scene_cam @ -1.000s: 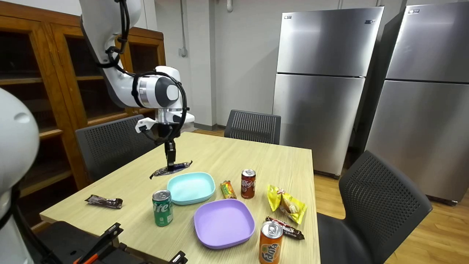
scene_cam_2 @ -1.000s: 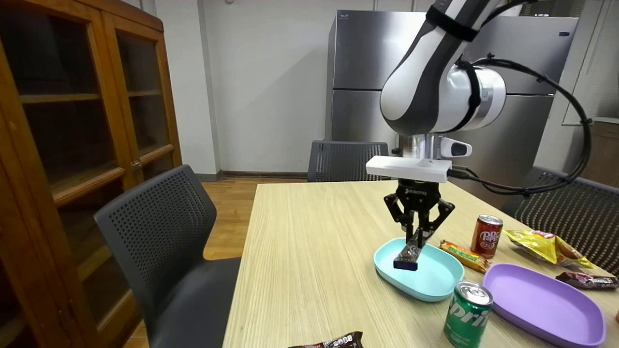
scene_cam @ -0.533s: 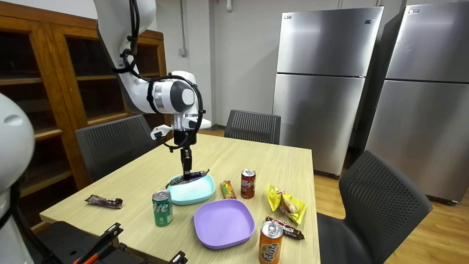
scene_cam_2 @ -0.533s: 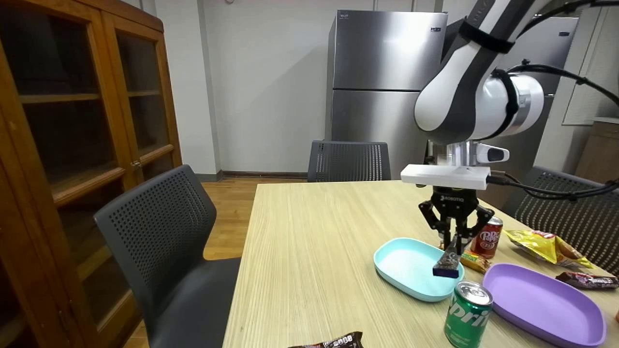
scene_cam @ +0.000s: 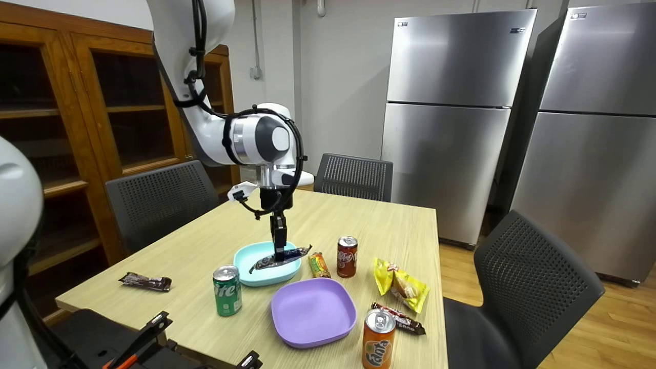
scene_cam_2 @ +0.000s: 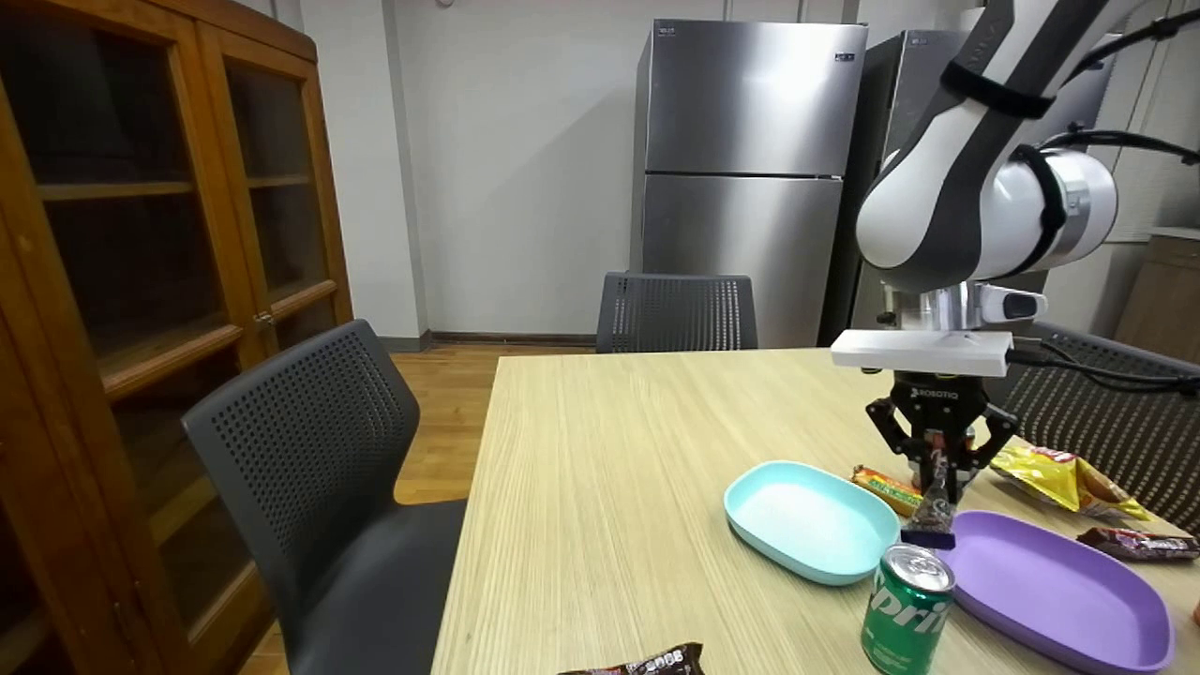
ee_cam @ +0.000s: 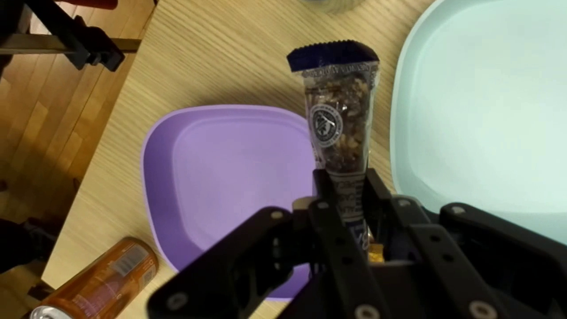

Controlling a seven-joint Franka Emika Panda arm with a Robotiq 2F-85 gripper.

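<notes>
The gripper (ee_cam: 347, 188) is closed on a snack bar (ee_cam: 341, 117), pinching it by its long sides near the middle. The grasp and the lift look done, since the bar hangs clear of the table (scene_cam: 353, 215); it is not yet let go or set down. In the wrist view the bar is over the gap between a purple tray (ee_cam: 243, 168) and a pale blue tray (ee_cam: 478, 106), just overlapping the purple rim. Its long axis runs nearly straight up that view, with the dark blue end at the top, away from the gripper. In an exterior view this end points toward the viewer and shows just above a green can (scene_cam_2: 906, 609). The flat face seems turned up; whether the bar is quite level I cannot tell.
</notes>
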